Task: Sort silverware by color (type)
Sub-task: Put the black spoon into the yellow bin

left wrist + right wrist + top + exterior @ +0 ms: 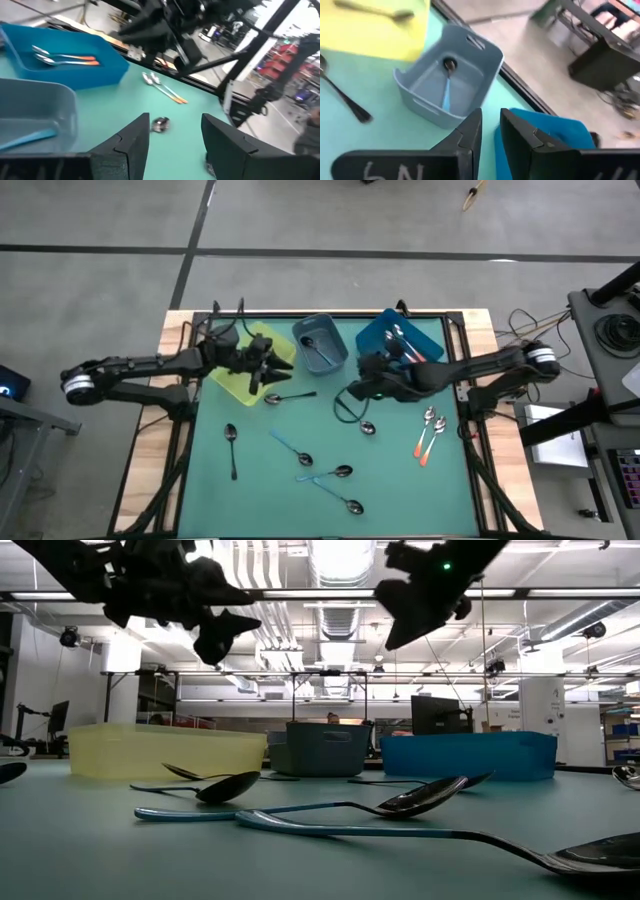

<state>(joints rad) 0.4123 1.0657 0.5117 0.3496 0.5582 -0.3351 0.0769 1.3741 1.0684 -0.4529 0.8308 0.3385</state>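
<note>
Several spoons lie flat on the green table (400, 480): a black-handled spoon (232, 448), another black-handled one (291, 397), light-blue-handled spoons (322, 476) and an orange-handled pair (428, 436). The blue bin (372, 338) holds orange-handled spoons (65, 59). In the grey bin (470, 47) lies a light-blue spoon (446, 92), and a spoon (370, 12) lies in the yellow bin (232, 383). My left gripper (175, 130) hovers open and empty over the yellow bin's right end (262, 370). My right gripper (491, 125), its fingers narrowly apart and empty, hangs above the table near the blue bin (357, 380).
The three bins stand in a row along the table's far edge. A dark cable loop (345, 410) hangs from my right arm's wrist, above one more spoon (367, 426). Bare table shows at the near left and near right corners. Wooden boards border the table.
</note>
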